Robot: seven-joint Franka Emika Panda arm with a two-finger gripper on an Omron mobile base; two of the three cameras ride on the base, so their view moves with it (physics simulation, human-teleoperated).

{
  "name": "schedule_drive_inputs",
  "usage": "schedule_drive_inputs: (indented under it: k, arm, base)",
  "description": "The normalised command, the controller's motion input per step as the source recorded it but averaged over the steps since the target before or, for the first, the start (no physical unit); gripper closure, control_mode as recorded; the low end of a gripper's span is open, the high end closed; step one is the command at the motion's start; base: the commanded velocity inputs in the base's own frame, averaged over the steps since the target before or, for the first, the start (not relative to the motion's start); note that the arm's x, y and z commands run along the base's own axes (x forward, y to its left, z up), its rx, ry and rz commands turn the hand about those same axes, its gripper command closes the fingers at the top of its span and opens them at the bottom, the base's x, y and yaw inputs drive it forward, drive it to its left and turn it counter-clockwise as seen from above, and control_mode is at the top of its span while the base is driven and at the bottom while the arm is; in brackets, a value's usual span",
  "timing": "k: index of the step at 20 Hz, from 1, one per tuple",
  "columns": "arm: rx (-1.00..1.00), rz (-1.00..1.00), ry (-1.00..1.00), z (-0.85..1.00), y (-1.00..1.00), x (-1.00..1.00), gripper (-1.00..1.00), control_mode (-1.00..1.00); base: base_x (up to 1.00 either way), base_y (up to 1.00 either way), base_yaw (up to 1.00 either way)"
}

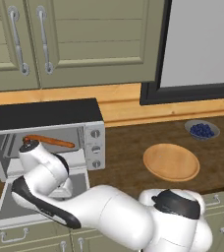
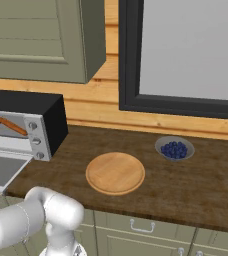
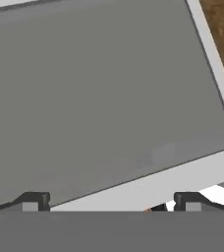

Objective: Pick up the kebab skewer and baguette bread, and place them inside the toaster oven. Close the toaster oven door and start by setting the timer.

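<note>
Because the toaster oven door lies folded flat in front of the toaster oven, your claw can reach in at the oven's opening, with its fingers spread wide by the end of the food inside. The baguette bread already rests inside the cavity. The kebab skewer may lie behind it, but you cannot confirm that from these angles. On the bench sit a round wooden board and a bowl of blueberries, both well apart from the oven.
</note>
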Motion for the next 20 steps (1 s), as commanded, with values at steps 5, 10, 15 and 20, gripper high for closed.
schedule_drive_inputs:
  k: [5,10,15,20]
  arm:
    - [0.01,0.39,0.25,-0.51,-0.04,-0.48,-1.0,-1.0]
    - [0.05,0.16,0.19,-0.66,0.0,-0.16,-1.0,-1.0]
    - [0.03,0.0,0.02,-0.65,0.02,-0.01,-1.0,-1.0]
    - [0.0,0.0,-0.11,-0.4,0.01,0.17,-1.0,-1.0]
  base:
    - [0.0,0.0,0.0]
    - [0.0,0.0,0.0]
    - [0.0,0.0,0.0]
    - [0.0,0.0,0.0]
